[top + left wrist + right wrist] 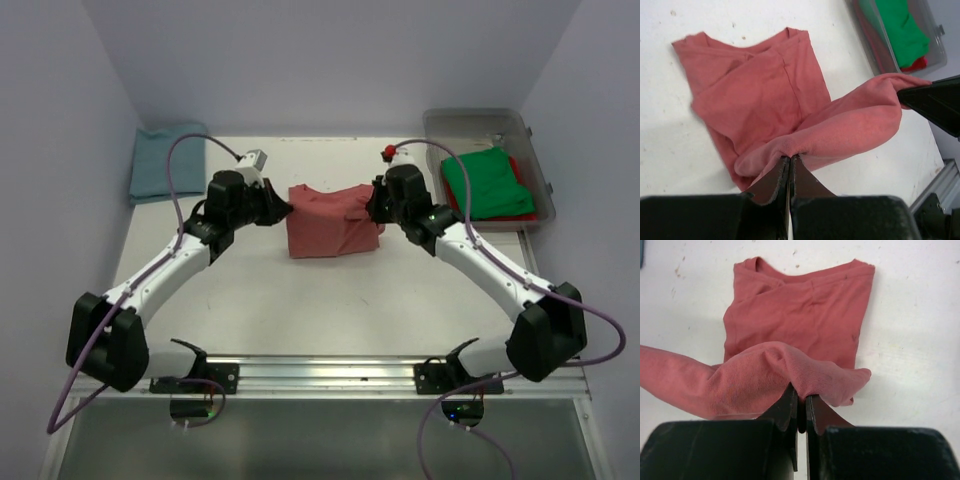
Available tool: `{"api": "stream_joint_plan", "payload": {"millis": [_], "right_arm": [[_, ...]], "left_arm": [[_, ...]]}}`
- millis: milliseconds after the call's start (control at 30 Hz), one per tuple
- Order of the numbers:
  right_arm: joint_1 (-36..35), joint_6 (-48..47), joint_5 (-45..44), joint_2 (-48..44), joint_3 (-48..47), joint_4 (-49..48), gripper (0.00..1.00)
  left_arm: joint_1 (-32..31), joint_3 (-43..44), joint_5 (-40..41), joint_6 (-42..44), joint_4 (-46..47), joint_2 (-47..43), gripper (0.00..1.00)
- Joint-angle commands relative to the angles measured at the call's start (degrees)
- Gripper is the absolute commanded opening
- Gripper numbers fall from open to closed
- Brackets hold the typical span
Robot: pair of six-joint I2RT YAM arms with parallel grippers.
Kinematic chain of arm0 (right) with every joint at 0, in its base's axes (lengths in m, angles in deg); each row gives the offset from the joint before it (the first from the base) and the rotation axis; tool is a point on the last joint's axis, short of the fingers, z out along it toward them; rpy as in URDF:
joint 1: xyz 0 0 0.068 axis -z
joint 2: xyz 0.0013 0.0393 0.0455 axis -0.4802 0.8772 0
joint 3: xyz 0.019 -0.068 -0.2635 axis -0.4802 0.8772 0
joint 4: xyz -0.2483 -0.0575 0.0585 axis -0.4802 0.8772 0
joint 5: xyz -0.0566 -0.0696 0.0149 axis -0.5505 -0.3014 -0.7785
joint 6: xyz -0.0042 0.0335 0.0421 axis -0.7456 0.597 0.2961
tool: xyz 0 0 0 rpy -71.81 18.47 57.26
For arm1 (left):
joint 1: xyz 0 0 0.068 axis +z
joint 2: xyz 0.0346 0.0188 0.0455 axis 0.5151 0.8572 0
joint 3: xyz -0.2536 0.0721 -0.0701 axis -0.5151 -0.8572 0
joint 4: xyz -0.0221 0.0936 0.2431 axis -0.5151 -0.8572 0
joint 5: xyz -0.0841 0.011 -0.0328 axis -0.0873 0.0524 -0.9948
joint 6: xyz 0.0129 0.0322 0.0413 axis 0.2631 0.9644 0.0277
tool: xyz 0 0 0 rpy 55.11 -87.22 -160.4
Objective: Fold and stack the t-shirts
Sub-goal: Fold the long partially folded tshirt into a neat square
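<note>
The salmon-red t-shirt [325,228] is clamped by the left end effector [790,160] and right end effector [801,400], both fully closed.

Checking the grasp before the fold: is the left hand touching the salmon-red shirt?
Touching. The left wrist view shows the left hand shut on a pinched fold of the salmon-red shirt.

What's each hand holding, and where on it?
Both shut on the salmon-red t-shirt: left hand and right hand each pinch an end of one lifted edge fold.
</note>
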Motion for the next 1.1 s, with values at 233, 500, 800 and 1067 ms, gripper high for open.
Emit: {"api": "stream_joint_plan", "payload": {"millis": [233,500,800,1067], "right_arm": [[8.5,-3.3,1.5,29.2,-27.8,-3.5,0.0],[12.4,1.6,3.2,64.1,-71.0,2.5,0.76],[12.6,1.2,4.6,40.4,-28.9,-28.9,0.99],[12.6,-2.6,5.5,35.7,-20.7,-29.9,0.99]], "left_arm": [[5.4,25.2,1.6,4.6,9.8,31.4,0.0],[12.2,43.5,1.8,-3.8,15.6,49.2,0.08],[12.2,24.3,5.0,-2.1,29.3,34.5,1.0],[12.0,18.6,-1.3,-2.7,29.3,31.4,1.0]]}}
